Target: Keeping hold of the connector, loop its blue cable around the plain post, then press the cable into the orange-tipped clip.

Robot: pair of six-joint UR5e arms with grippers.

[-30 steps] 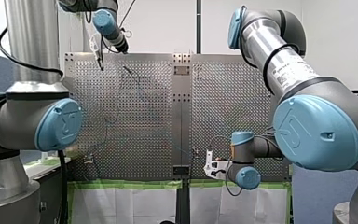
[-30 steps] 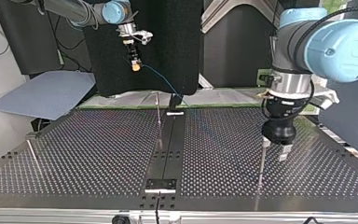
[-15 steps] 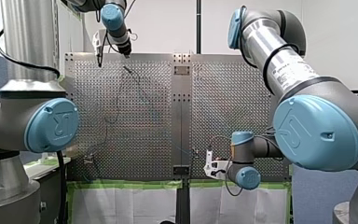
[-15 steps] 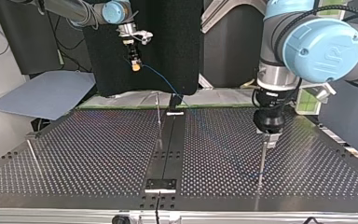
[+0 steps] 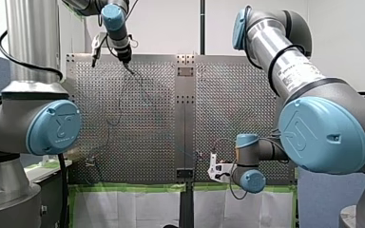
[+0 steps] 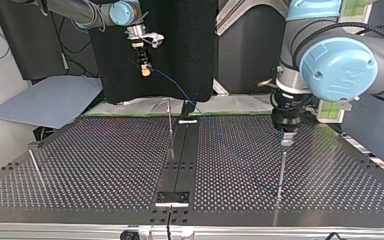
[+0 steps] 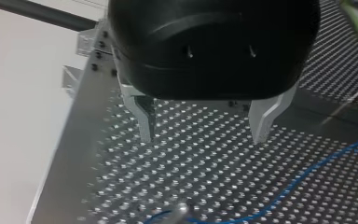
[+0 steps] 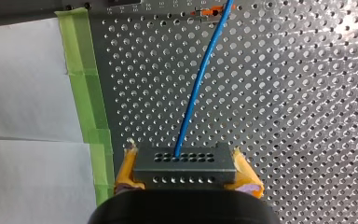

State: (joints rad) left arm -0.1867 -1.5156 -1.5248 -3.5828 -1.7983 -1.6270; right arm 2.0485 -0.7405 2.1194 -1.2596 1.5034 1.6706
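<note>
Observe right pincer (image 8: 185,175) clenched on the connector (image 8: 185,163), held high off the worktop (image 8: 307,116) to lift the blue cable (image 8: 200,79) clear, trailing toward the orange-tipped clip (image 8: 208,11). Note left pincer (image 7: 204,135) released, poised over a post (image 6: 281,170), probably ready to guide the loop.

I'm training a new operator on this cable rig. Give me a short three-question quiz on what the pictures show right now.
1. True or false: my left gripper has its fingers shut on the blue cable.
2. What does my right gripper hold? A) the connector B) the clip C) nothing
3. Fill in: ahead of the connector, the cable runs toward the ___-tipped clip.
Key: 1 false, its fingers are open and empty; 2 A; 3 orange.
</note>
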